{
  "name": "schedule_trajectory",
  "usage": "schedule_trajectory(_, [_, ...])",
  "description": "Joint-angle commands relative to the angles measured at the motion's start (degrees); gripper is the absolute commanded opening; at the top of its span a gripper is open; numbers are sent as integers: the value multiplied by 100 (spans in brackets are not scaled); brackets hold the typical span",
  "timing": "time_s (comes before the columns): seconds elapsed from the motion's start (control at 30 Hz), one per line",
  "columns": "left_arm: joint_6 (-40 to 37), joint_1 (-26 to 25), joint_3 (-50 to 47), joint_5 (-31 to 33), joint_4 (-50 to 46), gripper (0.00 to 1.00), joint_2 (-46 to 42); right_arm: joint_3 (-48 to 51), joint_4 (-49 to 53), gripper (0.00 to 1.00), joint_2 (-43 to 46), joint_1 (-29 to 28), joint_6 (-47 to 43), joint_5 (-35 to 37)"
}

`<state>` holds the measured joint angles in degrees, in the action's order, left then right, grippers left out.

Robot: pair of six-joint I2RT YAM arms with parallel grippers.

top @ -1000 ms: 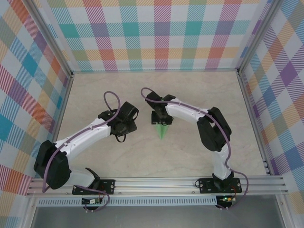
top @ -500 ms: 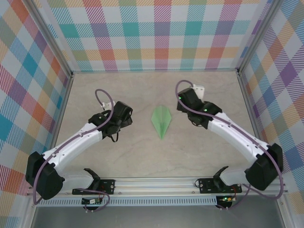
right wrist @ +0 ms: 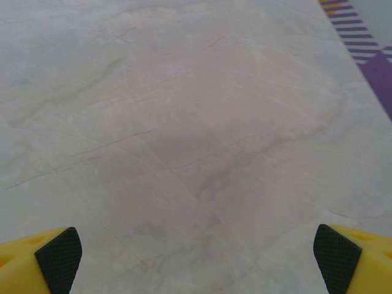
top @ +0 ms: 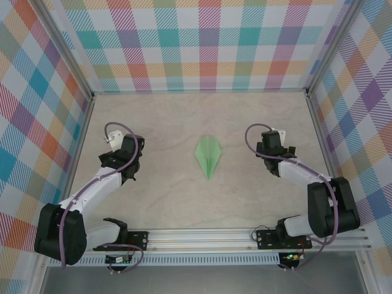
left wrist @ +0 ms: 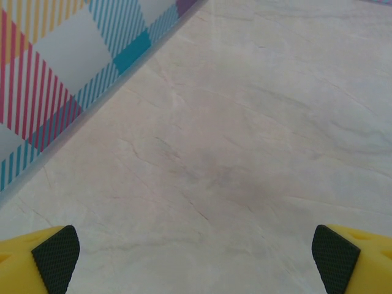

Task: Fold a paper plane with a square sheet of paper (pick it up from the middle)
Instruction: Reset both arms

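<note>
- From the top external camera, the paper plane (top: 208,156) lay flat on the counter (top: 184,205), roughly midway between the two arms, with its sharp tip pointing toward the near edge and its centre crease showing
- In that same view the left arm (top: 92,190) reached toward the left side of the counter, close to the plaid wall (top: 43,122), and its jaws were well apart from the plane
- The right arm (top: 306,177) bent toward the right side, and its jaws were likewise well apart from the plane; nothing touched the paper
- From the left wrist camera, the black pads (left wrist: 56,257) on yellow fingers sat at the two bottom corners, far from each other; the left jaws were released and held nothing, with only bare marbled counter (left wrist: 233,153) between them, and the plaid wall (left wrist: 55,73) ran across the upper left
- From the right wrist camera, the pads (right wrist: 58,257) also stood at opposite bottom corners; the right jaws were released and empty over bare counter (right wrist: 196,135), with a strip of purple-striped wall (right wrist: 367,43) at the upper right
</note>
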<state>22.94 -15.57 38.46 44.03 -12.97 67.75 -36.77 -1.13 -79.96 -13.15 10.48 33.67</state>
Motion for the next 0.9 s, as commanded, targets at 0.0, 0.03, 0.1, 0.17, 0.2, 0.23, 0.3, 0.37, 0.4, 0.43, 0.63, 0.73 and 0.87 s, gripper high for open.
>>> schedule_trajectory(0.0, [-702, 317, -324, -223, 1345, 100, 87, 294, -1932, 100, -272, 94, -731, -906])
schedule_trajectory(0.03, [-831, 371, -433, -307, 1663, 100, 184, 390, -2298, 100, -377, 119, -921, -1081])
schedule_trajectory(0.1, [-1067, 405, -657, -493, 2413, 100, 436, 415, -2533, 98, -484, 161, -1228, -1303])
schedule_trajectory(0.17, [-1312, 406, -829, -752, 3150, 100, 725, 684, -3154, 99, -453, 216, -1557, -1728])
schedule_trajectory(0.2, [-1477, 406, -912, -871, 3561, 100, 897, 887, -3455, 100, -446, 333, -1566, -1978])
schedule_trajectory(0.23, [-1622, 405, -966, -945, 3870, 100, 1055, 978, -3741, 99, -447, 495, -1454, -2160])
schedule_trajectory(0.3, [-1979, 423, -959, -1106, 4284, 100, 1388, 1234, -4096, 100, -380, 863, -1263, -2895])
schedule_trajectory(0.37, [-2207, 441, -1000, -1243, 4656, 100, 1597, 1410, -4382, 100, -372, 974, -1283, -3269])
schedule_trajectory(0.4, [-2306, 461, -1092, -1393, 5000, 100, 1631, 1423, -4404, 100, -369, 994, -1290, -3339])
schedule_trajectory(0.43, [-2328, 528, -1116, -1659, 4999, 100, 1653, 1384, -4354, 100, -394, 1021, -1287, -3392])
schedule_trajectory(0.63, [-2372, 782, -1708, -2533, 6433, 100, 2213, 1378, -4618, 100, -742, 1150, -1110, -3350])
schedule_trajectory(0.73, [-2228, 926, -1573, -2613, 6245, 100, 2231, 1331, -4553, 100, -738, 1159, -1049, -3248])
schedule_trajectory(0.87, [-2164, 1001, -1544, -2717, 6053, 100, 2158, 1356, -4587, 100, -740, 1157, -900, -2868])
